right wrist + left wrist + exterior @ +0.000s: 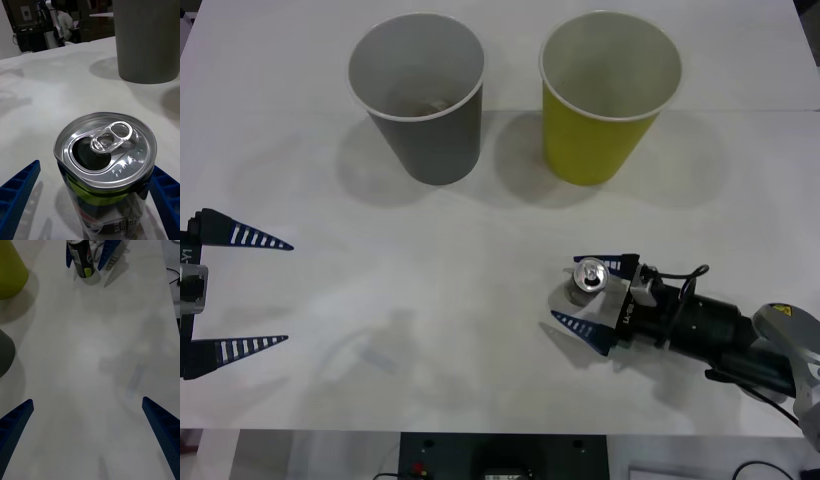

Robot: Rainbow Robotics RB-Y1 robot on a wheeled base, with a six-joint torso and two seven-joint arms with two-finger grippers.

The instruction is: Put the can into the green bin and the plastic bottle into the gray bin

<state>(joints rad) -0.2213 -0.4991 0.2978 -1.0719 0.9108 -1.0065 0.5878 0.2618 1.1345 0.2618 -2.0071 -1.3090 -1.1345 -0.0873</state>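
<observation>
The can point(590, 275) stands upright on the white table, dark with a silver top and pull tab point(112, 137). My right gripper point(564, 288) is open and straddles it. One blue finger point(163, 191) touches the can's side and the other finger point(17, 191) stands off it. The green bin point(608, 95) is at the back right and the gray bin point(417, 95) at the back left, both upright. Something small lies in the gray bin's bottom, too unclear to name. My left gripper point(288, 292) waits open at the table's left edge. I cannot pick out the plastic bottle for certain.
A faint pale elongated patch point(370, 345) lies on the table ahead of the left gripper, the same patch point(135, 378) showing between its fingers; I cannot tell if it is an object. The table's front edge point(500, 428) is close to the grippers.
</observation>
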